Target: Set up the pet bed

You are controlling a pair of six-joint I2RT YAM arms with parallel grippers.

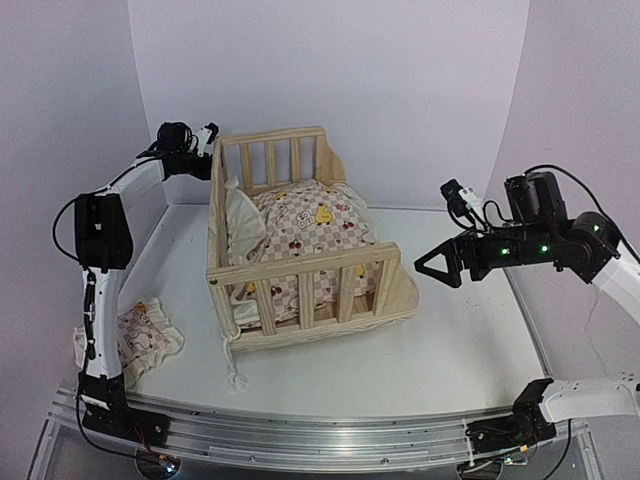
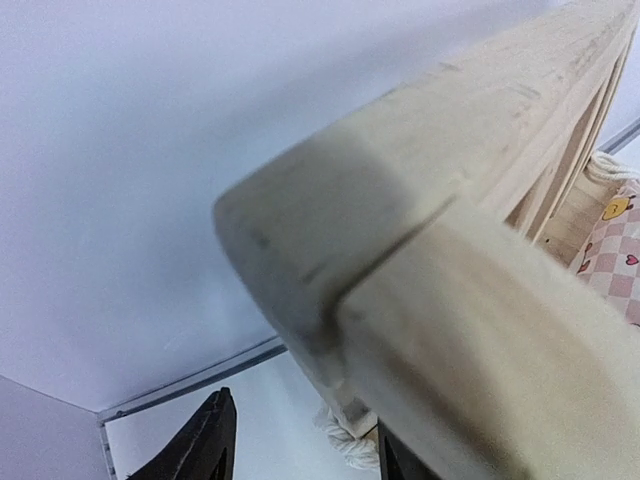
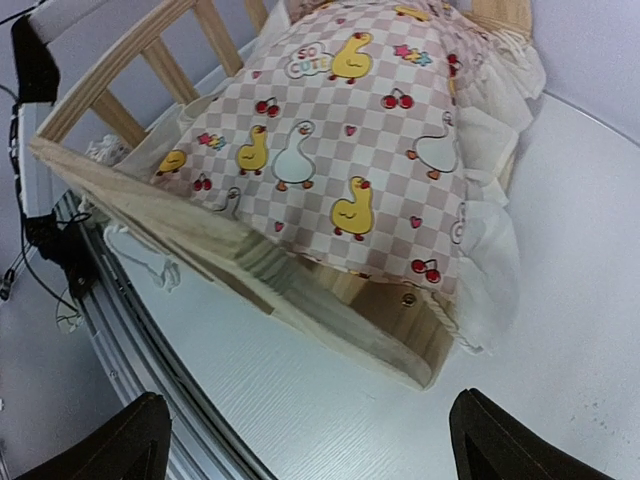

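As it is seen from above, the pet bed [image 1: 300,255] is set upright near the middle of the white worktop [image 1: 450,350], with its open end turned to the right; the pine frame [image 1: 300,268] is filled by the cushion [image 1: 312,225], whose pink-and-white checks, yellow ducks and cherries are turned upward; cream ruffles are bunched against the left rail and spill past the right side of the frame; a tie string [image 1: 232,368] is trailed from the front left corner onto the worktop.

At the far left corner of the frame the left end effector [image 1: 208,142] is held; its fingers are shown partly apart in the wrist view, with the corner of the frame pressed close to the lens; whether the wood is clamped cannot be told.

To the right of the bed, clear of it, the right end effector [image 1: 432,265] is held above the worktop with its fingers spread wide and nothing between them.

Near the left arm's base, a small ruffled piece [image 1: 142,338] in a similar print is laid on the worktop.
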